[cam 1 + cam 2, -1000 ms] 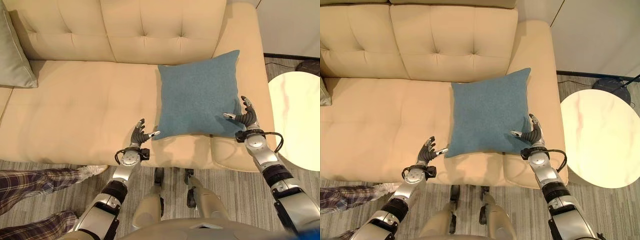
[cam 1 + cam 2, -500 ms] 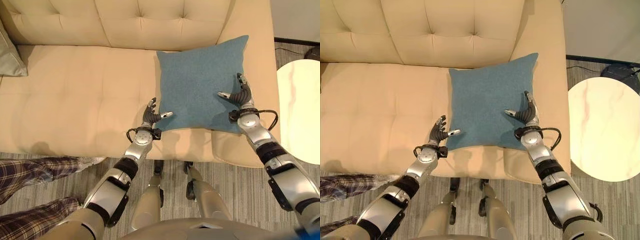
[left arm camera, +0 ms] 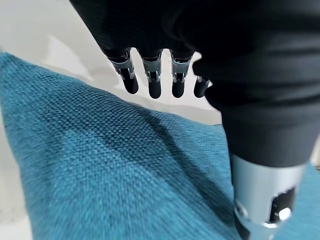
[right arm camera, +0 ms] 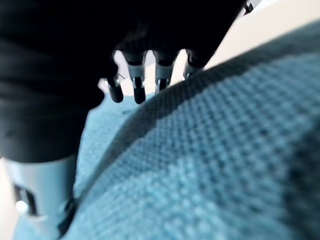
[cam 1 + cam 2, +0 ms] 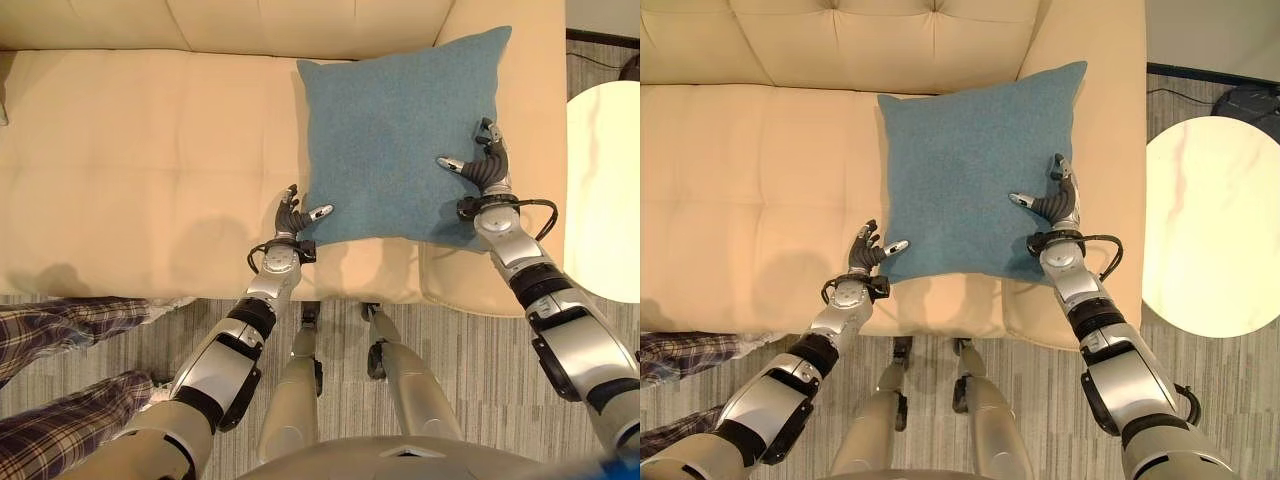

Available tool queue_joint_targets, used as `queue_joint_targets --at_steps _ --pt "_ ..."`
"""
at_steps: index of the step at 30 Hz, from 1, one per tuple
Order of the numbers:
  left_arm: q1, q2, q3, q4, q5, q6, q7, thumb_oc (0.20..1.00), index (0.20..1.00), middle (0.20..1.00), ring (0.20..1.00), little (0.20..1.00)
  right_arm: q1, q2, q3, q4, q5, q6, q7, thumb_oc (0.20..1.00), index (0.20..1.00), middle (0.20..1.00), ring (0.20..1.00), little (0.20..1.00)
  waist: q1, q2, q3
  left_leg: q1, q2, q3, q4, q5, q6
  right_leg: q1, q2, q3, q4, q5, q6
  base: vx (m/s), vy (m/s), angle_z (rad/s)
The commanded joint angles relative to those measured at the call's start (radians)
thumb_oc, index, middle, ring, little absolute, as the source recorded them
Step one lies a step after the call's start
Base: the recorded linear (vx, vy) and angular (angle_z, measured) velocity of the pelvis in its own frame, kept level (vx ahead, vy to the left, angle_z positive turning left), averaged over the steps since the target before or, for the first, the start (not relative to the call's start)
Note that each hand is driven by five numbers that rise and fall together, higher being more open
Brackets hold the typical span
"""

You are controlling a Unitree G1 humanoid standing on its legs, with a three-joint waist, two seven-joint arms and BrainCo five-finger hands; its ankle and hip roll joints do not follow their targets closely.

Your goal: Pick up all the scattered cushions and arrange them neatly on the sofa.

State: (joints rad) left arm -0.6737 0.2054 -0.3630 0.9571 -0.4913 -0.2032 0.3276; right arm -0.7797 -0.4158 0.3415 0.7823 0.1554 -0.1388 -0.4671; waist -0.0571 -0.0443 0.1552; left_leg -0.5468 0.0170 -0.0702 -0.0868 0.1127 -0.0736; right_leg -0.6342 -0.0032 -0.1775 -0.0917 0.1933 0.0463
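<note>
A blue square cushion (image 5: 400,130) lies flat on the right end of the cream sofa's seat (image 5: 150,150). My left hand (image 5: 292,215) is at its front left corner, fingers relaxed and open, thumb pointing over the cushion's edge. My right hand (image 5: 488,165) rests open on the cushion near its right edge, thumb spread toward the middle. In the left wrist view straight fingers (image 3: 150,80) hover just above the blue cloth (image 3: 100,165). The right wrist view shows the fingers (image 4: 135,85) straight over the cushion (image 4: 225,150), gripping nothing.
A round white table (image 5: 605,190) stands right of the sofa's arm. A person's legs in plaid trousers (image 5: 60,330) are on the floor at the lower left. The sofa's seat left of the cushion is bare.
The camera has tipped forward, so the sofa's back has slid partly out of view. My left hand has moved right to the cushion's front corner. My right hand has shifted up onto the cushion.
</note>
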Motion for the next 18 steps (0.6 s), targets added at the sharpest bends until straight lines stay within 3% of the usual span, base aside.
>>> queue_joint_targets --at_steps 1,8,9,10,18 --pt "-0.063 -0.003 0.003 0.004 -0.037 -0.036 0.004 1.000 1.000 1.000 1.000 1.000 -0.002 0.048 0.007 0.025 0.065 -0.013 0.011 1.000 1.000 1.000 1.000 1.000 0.010 -0.026 -0.032 -0.050 0.003 0.015 0.000 0.046 -0.102 -0.039 -0.085 0.005 0.031 -0.035 0.152 0.00 0.000 0.00" --pt "-0.161 -0.057 -0.023 -0.017 -0.158 -0.054 -0.026 1.000 1.000 1.000 1.000 1.000 -0.058 0.132 0.068 -0.004 0.088 -0.033 0.028 1.000 1.000 1.000 1.000 1.000 -0.009 -0.012 -0.033 -0.090 0.007 0.016 0.000 0.051 -0.107 -0.091 -0.085 0.012 0.044 -0.038 0.154 0.00 -0.001 -0.01" --pt "-0.162 -0.063 -0.028 -0.025 -0.172 -0.057 -0.033 0.802 0.802 0.802 0.802 0.802 -0.060 0.137 0.074 -0.008 0.089 -0.033 0.031 0.580 0.580 0.580 0.580 0.580 -0.010 -0.010 -0.034 -0.092 0.008 0.016 0.000 0.051 -0.107 -0.094 -0.085 0.012 0.046 -0.038 0.154 0.01 -0.002 -0.03" --pt "-0.163 -0.072 -0.028 -0.040 -0.186 -0.063 -0.037 0.200 0.200 0.200 0.200 0.200 -0.058 0.143 0.081 -0.011 0.086 -0.036 0.034 0.200 0.200 0.200 0.200 0.200 -0.012 -0.008 -0.036 -0.092 0.007 0.017 0.000 0.051 -0.107 -0.095 -0.085 0.013 0.047 -0.038 0.154 0.01 -0.005 -0.04" --pt "-0.148 -0.073 -0.013 -0.131 -0.222 -0.091 -0.046 0.200 0.200 0.200 0.200 0.200 -0.026 0.148 0.055 -0.081 0.078 -0.067 0.047 0.200 0.200 0.200 0.200 0.200 -0.017 0.006 -0.052 -0.065 0.008 0.018 0.000 0.041 -0.110 -0.071 -0.084 0.016 0.050 -0.049 0.153 0.01 -0.008 -0.02"
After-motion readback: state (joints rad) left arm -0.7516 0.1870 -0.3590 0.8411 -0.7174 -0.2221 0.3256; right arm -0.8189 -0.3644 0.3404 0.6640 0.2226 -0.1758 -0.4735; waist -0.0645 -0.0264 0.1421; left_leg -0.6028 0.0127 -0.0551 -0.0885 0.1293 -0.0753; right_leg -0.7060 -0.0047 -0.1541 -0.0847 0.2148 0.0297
